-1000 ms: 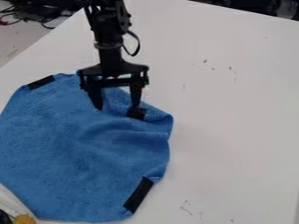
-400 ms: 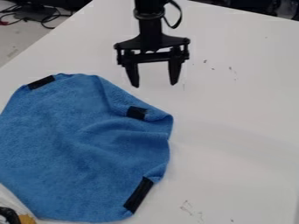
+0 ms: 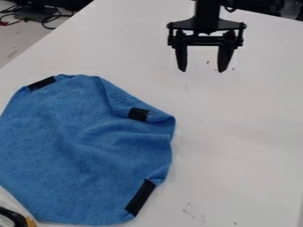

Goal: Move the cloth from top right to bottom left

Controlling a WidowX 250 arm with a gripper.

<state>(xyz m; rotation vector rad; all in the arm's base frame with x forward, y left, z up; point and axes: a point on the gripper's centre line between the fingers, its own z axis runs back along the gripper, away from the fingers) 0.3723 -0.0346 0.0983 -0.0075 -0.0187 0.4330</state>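
Gripper (image 3: pixel 202 71): upper right of the frame, above the table (image 3: pixel 242 137), pointing downward. Its two fingers (image 3: pixel 181 58) stood apart, tips well separated, with nothing held between them. The arm (image 3: pixel 207 12) came in from the top edge.

Cloth (image 3: pixel 77 146): blue, spread over the left and lower left of the frame, its left side reaching the frame's left edge. Gripper and cloth were well apart, the gripper up and to the right of it. The cloth lay mostly flat, with soft creases running through its middle toward the right edge. Its upper right part was folded and rumpled, ending in a rounded bulge.

Three black patches were seen on the cloth: one (image 3: pixel 41 83) at its upper left edge, one (image 3: pixel 139 114) on the folded part at upper right, and a longer one (image 3: pixel 141 197) slanting along the lower right edge.

Surroundings: the table was white, with small dark marks (image 3: pixel 188 211) at lower right of centre and others near the gripper. A black and yellow object, identity unclear, sat at the lower left corner beside the cloth. Cables (image 3: pixel 50 18) lay beyond the table at upper left.
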